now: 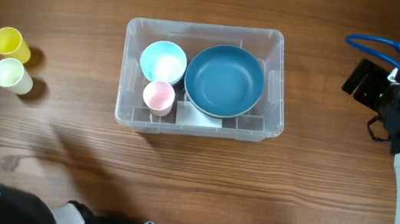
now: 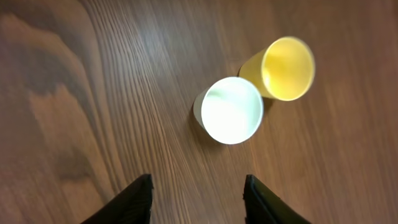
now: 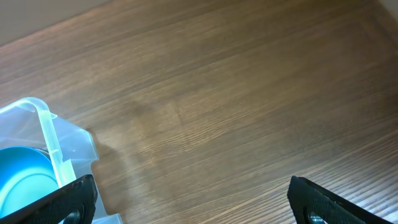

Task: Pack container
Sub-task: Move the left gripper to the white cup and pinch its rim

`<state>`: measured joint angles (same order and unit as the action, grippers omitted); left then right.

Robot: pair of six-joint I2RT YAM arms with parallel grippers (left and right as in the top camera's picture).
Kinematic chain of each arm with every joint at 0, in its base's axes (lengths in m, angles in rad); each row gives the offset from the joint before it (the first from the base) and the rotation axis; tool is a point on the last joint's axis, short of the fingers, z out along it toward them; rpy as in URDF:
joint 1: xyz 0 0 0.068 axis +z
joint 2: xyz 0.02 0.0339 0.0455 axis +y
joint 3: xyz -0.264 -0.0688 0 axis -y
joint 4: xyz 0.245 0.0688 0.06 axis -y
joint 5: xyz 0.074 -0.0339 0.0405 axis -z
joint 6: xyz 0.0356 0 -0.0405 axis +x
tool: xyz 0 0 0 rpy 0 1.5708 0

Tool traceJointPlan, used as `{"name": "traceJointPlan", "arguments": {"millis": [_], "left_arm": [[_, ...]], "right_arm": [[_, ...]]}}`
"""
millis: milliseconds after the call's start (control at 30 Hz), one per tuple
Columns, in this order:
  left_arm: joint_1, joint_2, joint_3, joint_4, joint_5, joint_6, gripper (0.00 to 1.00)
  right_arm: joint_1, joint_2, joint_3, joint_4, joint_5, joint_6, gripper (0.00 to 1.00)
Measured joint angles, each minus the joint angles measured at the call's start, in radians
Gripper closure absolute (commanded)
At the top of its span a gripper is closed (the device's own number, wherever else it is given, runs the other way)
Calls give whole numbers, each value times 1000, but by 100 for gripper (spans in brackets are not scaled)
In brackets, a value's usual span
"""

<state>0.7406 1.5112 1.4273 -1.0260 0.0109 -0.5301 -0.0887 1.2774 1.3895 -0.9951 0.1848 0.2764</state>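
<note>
Packing under way: the clear plastic container [image 1: 206,125] sits at mid-tabletop [image 1: 329,191], already holding a large dark-blue bowl [image 1: 224,80], a small light-blue bowl [image 1: 163,61] and a pink cup [image 1: 159,96]. Well apart to its left, a yellow cup [image 2: 283,68] and a pale cup [image 2: 231,110] stand mouth-up, just beside each other. The left claw [image 2: 196,190] hovers short of the pale cup, jaws spread and empty. The right claw [image 3: 193,199], likewise spread and empty, waits beyond the container's right end. The likely hazard is the tight pairing: a finger sliding between the cups could knock the light yellow one over or send it rolling. Space inside is also short, so a dropped cup may land crooked on a bowl.
</note>
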Motion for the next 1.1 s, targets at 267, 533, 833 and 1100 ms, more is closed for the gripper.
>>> {"name": "traceJointPlan", "arguments": {"millis": [267, 533, 833, 1100], "left_arm": [[0, 216, 0, 49, 41, -3, 50], [0, 336, 0, 88, 44, -3, 51], [0, 371, 0, 149, 48, -5, 53], [-3, 371, 0, 184, 52, -7, 63]], "right_arm": [[0, 0, 0, 0, 0, 0, 0], [0, 0, 0, 0, 0, 0, 0], [0, 0, 0, 0, 0, 0, 0], [0, 0, 0, 0, 0, 0, 0]]}}
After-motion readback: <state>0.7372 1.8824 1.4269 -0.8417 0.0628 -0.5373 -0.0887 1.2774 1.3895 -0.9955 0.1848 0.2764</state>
